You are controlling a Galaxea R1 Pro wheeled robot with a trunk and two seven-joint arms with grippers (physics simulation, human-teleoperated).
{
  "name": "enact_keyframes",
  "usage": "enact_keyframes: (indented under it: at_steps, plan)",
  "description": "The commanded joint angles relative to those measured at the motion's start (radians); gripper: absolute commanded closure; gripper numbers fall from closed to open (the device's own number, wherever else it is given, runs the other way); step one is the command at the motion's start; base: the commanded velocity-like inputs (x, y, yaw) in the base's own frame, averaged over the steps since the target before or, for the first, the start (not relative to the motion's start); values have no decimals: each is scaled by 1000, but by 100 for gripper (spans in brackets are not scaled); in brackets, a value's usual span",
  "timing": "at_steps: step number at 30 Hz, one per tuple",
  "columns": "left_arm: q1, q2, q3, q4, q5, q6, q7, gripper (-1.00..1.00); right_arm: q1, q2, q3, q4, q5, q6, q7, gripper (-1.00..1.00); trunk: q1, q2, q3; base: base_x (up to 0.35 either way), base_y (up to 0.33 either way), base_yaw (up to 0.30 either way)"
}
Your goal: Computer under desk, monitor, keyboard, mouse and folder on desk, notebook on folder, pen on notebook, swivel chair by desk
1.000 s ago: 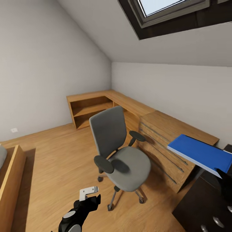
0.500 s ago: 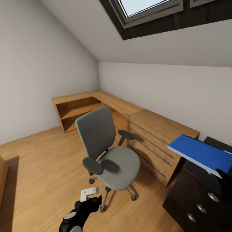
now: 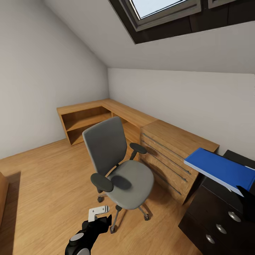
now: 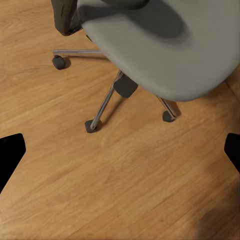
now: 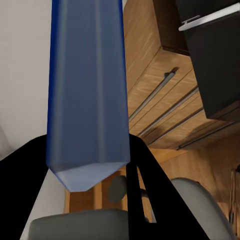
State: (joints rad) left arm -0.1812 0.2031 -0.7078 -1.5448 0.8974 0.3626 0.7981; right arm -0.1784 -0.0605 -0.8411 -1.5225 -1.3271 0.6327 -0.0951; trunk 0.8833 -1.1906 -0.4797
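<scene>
- The blue folder [image 3: 222,168] is off the swivel chair [image 3: 118,166], held flat in the air at the right of the head view, above the corner of a dark drawer cabinet [image 3: 219,216] and just beside the wooden drawer unit [image 3: 175,156].
- In the right wrist view the right gripper [image 5: 87,165] has its dark fingers [image 5: 150,185] closed around the end of the folder [image 5: 87,95], one on each face, pinching it.
- The left gripper [image 4: 120,150] hangs low over bare plank floor [image 4: 125,190]; its fingertips [image 4: 10,152] sit at opposite edges of the left wrist view, spread wide, with nothing between them.
- The chair's seat [image 4: 165,45] is empty, a smooth grey rounded pad; thin metal legs with small dark castors [image 4: 91,125] splay out beneath it.
- The chair stands close to the drawer unit, its armrest [image 3: 138,148] near the drawer fronts; open floor [image 3: 46,177] stretches away on its other side, towards the grey wall.
- A low L-shaped wooden shelf unit [image 3: 95,118] lines the far corner, its top running into the drawer unit.
- The drawer fronts carry long thin metal bar handles [image 5: 152,92]; the dark cabinet has round silver knobs [image 3: 232,216].
- A sloped ceiling with a dark-framed skylight [image 3: 159,10] hangs over the furniture.
</scene>
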Motion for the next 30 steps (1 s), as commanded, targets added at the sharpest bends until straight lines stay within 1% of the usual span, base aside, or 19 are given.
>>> enact_keyframes:
  at_steps: [1, 3, 4, 15, 29, 30]
  plan:
    - [-1, 1, -2, -1, 5, 2, 7, -100, -1, 1, -2, -2, -10, 5, -10, 100, 0, -1, -1, 0, 0, 0]
    - [-1, 1, -2, -1, 5, 2, 7, -100, -1, 2, -3, -2, -14, 5, -10, 100, 0, -1, -1, 0, 0, 0]
    - [-1, 1, -2, -1, 5, 2, 7, -100, -1, 4, -3, -5, -25, 4, -10, 100, 0, -1, -1, 0, 0, 0]
    - [-1, 0, -2, -1, 5, 2, 7, -100, -1, 4, -3, -3, -27, 3, -12, 100, 0, -1, -1, 0, 0, -15]
    - [-2, -1, -4, -1, 6, 2, 7, -100, -1, 4, -3, -1, -26, -5, -17, 100, 0, -1, -1, 0, 0, -239]
    - [-2, -1, -12, -1, 6, 2, 7, -100, -1, 4, -3, -1, -26, -5, -17, 100, 0, -1, -1, 0, 0, -263]
